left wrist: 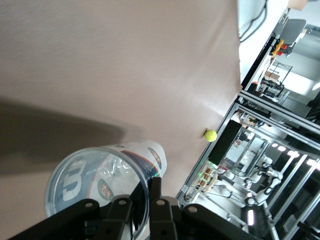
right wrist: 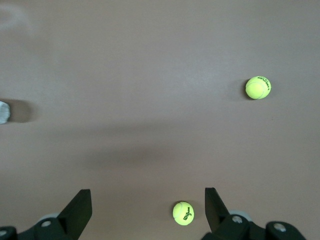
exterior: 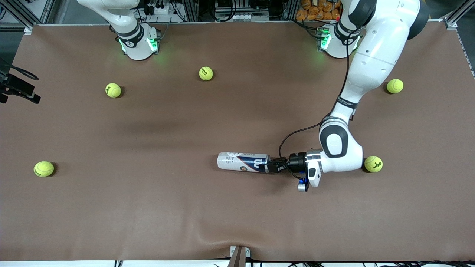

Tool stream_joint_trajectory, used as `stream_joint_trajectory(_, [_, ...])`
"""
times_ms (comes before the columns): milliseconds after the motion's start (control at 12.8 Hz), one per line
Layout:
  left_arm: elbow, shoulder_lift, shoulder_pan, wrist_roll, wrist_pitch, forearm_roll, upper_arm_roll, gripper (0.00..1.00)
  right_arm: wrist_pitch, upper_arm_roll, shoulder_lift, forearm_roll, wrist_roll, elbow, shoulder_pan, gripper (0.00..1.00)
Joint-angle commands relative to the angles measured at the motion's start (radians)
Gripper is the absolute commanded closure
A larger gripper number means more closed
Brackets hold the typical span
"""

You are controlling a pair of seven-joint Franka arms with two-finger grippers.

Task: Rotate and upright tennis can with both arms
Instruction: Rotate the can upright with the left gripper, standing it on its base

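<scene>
1 tennis can (exterior: 243,162), 5 balls (exterior: 206,73), 2 grippers (exterior: 274,165)

Even overhead brightness, soft table (exterior: 111,207) shadows, sharp focus.

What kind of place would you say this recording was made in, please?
Most likely a robotics lab. Two arms are bolted to a brown-covered table; the left gripper grips the lying tennis can, and the right gripper waits open above. Aluminium framing and cabling surround the table.
</scene>
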Motion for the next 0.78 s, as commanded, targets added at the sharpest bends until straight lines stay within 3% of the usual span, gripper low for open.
stream_joint_trajectory(0, [0.036,-0.061,-0.010,-0.086,0.002,0.175,0.003,1.00,-0.010,0.006,-0.010,-0.052,0.022,-0.002,0.028,0.00])
stream_joint_trajectory(312, [0.055,-0.188,-0.091,-0.287,0.001,0.540,0.003,1.00,-0.010,0.007,-0.010,-0.068,0.022,-0.002,0.033,0.00])
stream_joint_trajectory(545, [0.053,-0.242,-0.186,-0.338,0.001,0.719,0.006,1.00,-0.010,0.007,-0.010,-0.075,0.016,0.013,0.031,0.00])
stream_joint_trajectory(701, [0.056,-0.244,-0.271,-0.423,0.001,0.964,0.012,1.00,-0.013,0.007,-0.012,-0.075,0.016,0.013,0.033,0.00])
